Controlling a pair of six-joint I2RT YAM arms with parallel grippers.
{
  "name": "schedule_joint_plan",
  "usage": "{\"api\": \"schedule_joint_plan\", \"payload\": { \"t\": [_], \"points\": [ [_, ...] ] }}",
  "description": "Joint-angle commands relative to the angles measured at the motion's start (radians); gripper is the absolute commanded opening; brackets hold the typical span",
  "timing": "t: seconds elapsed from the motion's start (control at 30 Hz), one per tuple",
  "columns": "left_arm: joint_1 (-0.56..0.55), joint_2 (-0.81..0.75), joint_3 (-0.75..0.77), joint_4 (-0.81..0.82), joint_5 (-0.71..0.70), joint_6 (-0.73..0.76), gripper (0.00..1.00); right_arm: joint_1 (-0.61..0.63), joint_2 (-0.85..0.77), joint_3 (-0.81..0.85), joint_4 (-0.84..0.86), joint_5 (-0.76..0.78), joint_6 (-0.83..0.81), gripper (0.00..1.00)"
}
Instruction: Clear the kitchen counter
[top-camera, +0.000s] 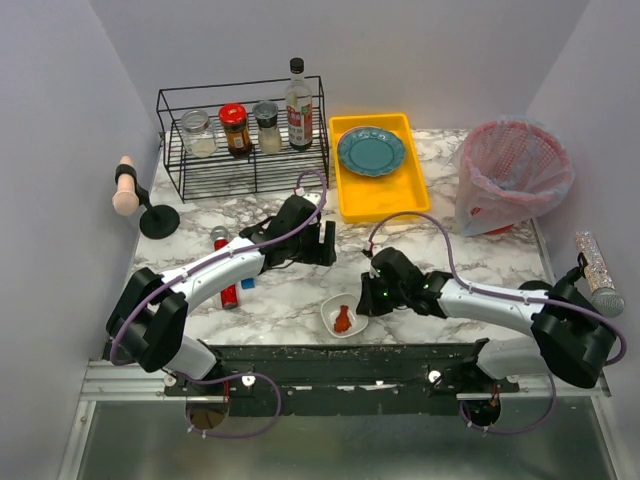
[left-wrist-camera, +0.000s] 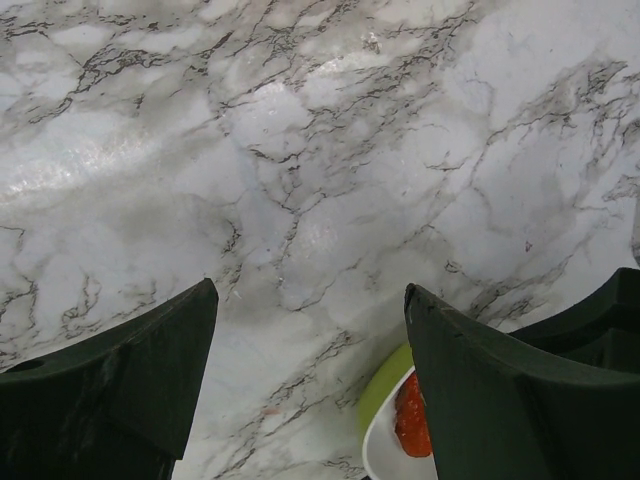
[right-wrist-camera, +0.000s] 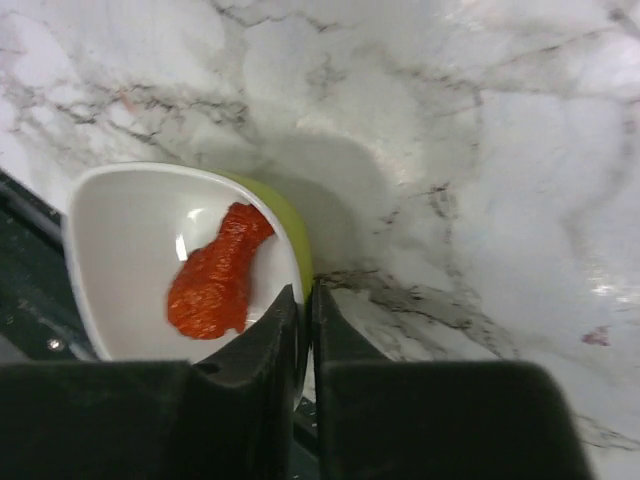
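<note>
**Step in hand:** pickup of the small bowl (right-wrist-camera: 130, 235), which sits near the middle of the front edge of the surface (top-camera: 290, 300).

- **Right hand:** the right hand (right-wrist-camera: 305, 300) stands nearly closed. Its jaws pinch the bowl's rim, one inside and one outside.
- **Bowl contents:** the bowl (white inside, green outside) holds a red food scrap (right-wrist-camera: 215, 275).
- **Left hand:** the left hand (left-wrist-camera: 310, 290) hangs wide open over bare marble toward the centre and holds nothing.

**Next move, as judged:** lift the bowl level so the scrap stays in. Then carry it toward the yellow tray (top-camera: 385, 197) or the lined bin (top-camera: 510, 175) at the rear right.

**Surface:** white, marble-patterned, with grey veins. It carries several other items, so clearing looks far from done.
</note>
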Motion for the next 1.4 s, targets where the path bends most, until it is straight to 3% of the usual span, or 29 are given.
{"api": "schedule_joint_plan", "payload": {
  "t": [0.0, 0.03, 0.07, 0.33, 0.57, 0.8, 0.93, 1.37],
  "points": [
    [-0.001, -0.001, 0.023, -0.014, -0.047, 0.011, 0.87, 0.008, -0.048, 0.03, -0.038, 0.112, -0.022, 0.1],
    [0.004, -0.009, 0.026, -0.018, -0.052, 0.007, 0.87, 0.006, -0.056, 0.038, -0.046, 0.121, -0.029, 0.01],
    [0.008, -0.018, 0.027, -0.016, -0.058, 0.002, 0.87, 0.006, -0.062, 0.05, -0.054, 0.132, -0.035, 0.01],
    [0.048, -0.084, 0.051, -0.03, -0.089, 0.01, 0.87, -0.079, -0.142, 0.168, -0.17, 0.257, -0.019, 0.01],
    [0.074, -0.119, 0.037, -0.044, -0.09, 0.016, 0.87, -0.279, -0.199, 0.324, -0.321, 0.253, 0.037, 0.01],
    [0.082, -0.139, 0.017, -0.034, -0.086, 0.007, 0.87, -0.299, -0.111, 0.691, -0.649, 0.57, 0.161, 0.01],
    [0.084, -0.139, 0.006, -0.027, -0.075, 0.0, 0.87, -0.328, -0.091, 0.84, -0.718, 0.699, 0.19, 0.01],
    [0.084, -0.122, 0.014, -0.022, -0.066, 0.014, 0.87, -0.759, -0.036, 0.99, -0.744, 0.668, 0.265, 0.01]
  ]
}}
